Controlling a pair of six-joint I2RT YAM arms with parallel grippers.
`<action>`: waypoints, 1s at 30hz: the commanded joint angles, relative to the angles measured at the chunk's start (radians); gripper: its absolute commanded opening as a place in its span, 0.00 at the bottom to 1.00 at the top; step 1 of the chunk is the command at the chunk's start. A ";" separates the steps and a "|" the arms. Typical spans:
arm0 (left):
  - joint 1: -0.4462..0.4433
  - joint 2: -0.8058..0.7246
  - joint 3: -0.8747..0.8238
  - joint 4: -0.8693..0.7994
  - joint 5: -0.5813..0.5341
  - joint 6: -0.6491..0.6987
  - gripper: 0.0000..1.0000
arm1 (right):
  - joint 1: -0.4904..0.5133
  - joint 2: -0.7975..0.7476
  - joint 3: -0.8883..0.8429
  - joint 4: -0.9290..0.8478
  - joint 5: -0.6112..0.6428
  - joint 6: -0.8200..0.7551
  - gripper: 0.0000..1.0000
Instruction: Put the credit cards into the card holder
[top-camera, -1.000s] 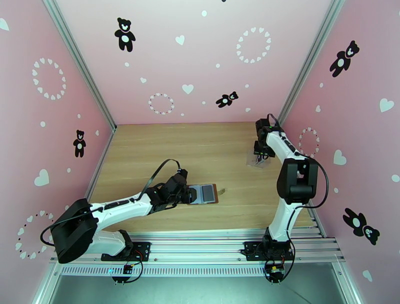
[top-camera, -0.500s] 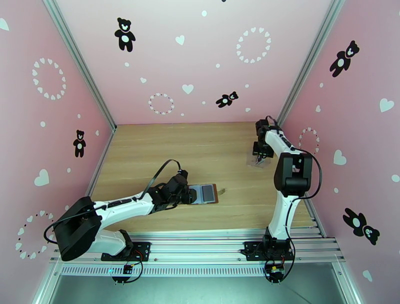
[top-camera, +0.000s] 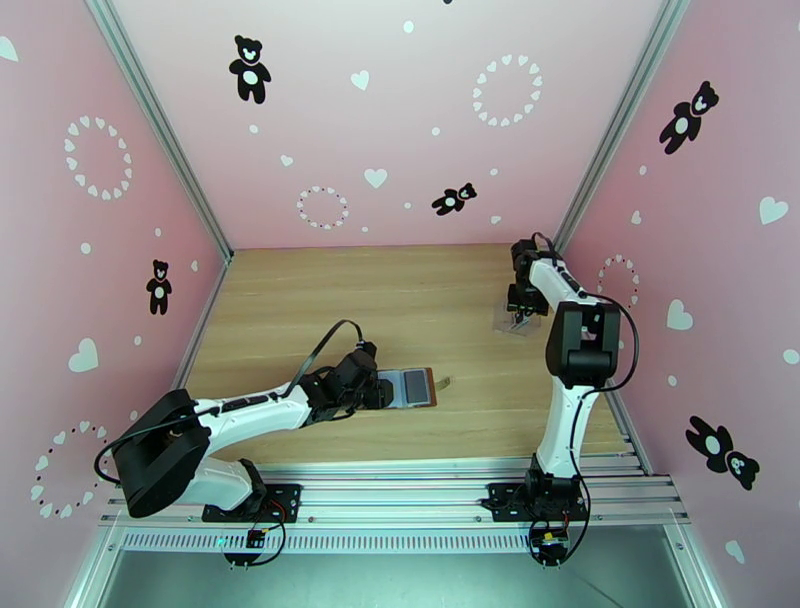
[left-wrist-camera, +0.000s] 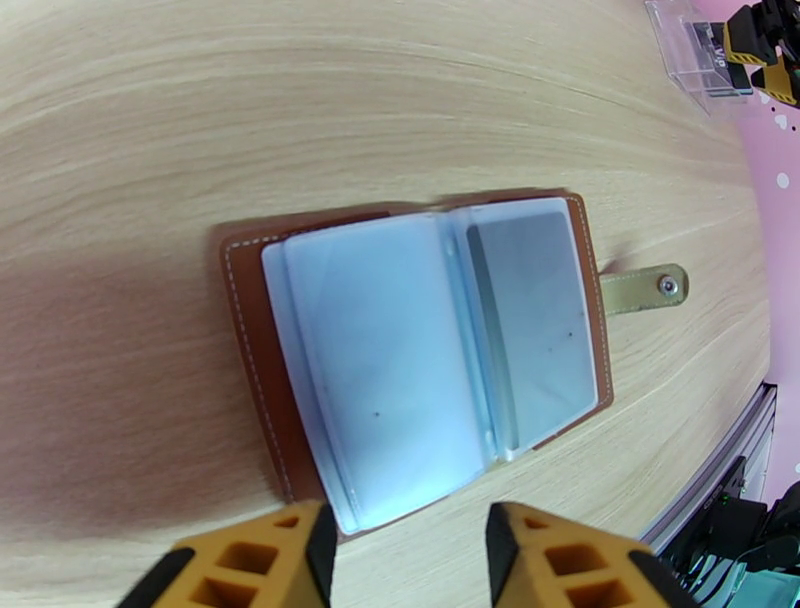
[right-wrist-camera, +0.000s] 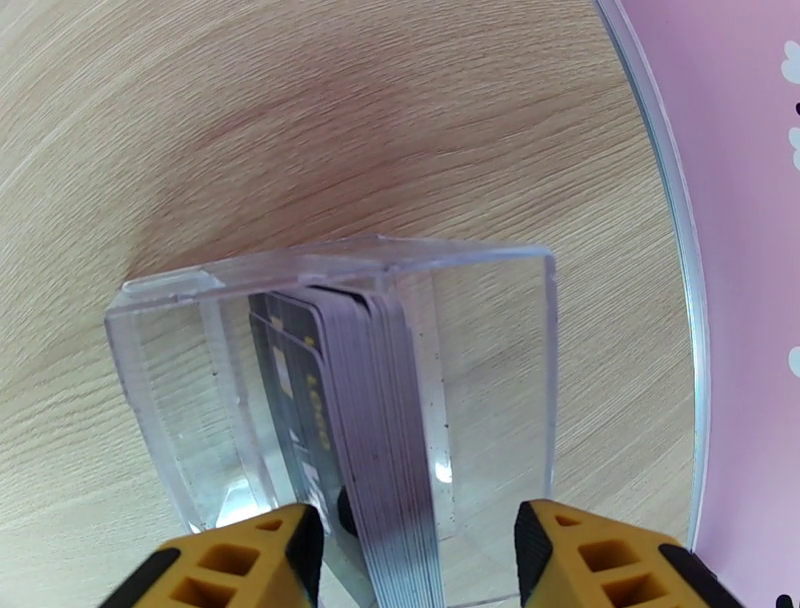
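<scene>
The right gripper (right-wrist-camera: 415, 522) is spread, straddling the credit cards (right-wrist-camera: 340, 400), which stand on edge in the clear case (right-wrist-camera: 500, 330) at lower centre of its wrist view. Their long edges run up-frame, and they are probably untouched. The left gripper (left-wrist-camera: 408, 520), spread too, sits at the open card holder (left-wrist-camera: 380, 350), at its lower edge.

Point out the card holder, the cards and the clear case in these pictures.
card holder (left-wrist-camera: 400, 350): left wrist view, on its open greyish inner pocket.
cards (right-wrist-camera: 375, 420): right wrist view, on the stack's upturned edges.
clear case (right-wrist-camera: 497, 360): right wrist view, on its see-through right side.
</scene>
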 joint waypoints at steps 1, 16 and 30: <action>0.005 0.009 0.023 -0.003 0.005 -0.005 0.46 | -0.003 0.018 0.031 -0.031 0.035 0.006 0.56; 0.005 0.009 0.013 0.000 0.002 -0.008 0.46 | -0.016 -0.084 -0.034 0.012 0.061 0.039 0.37; 0.005 0.009 0.003 0.007 0.001 -0.013 0.46 | -0.021 -0.087 -0.043 0.022 0.016 0.031 0.11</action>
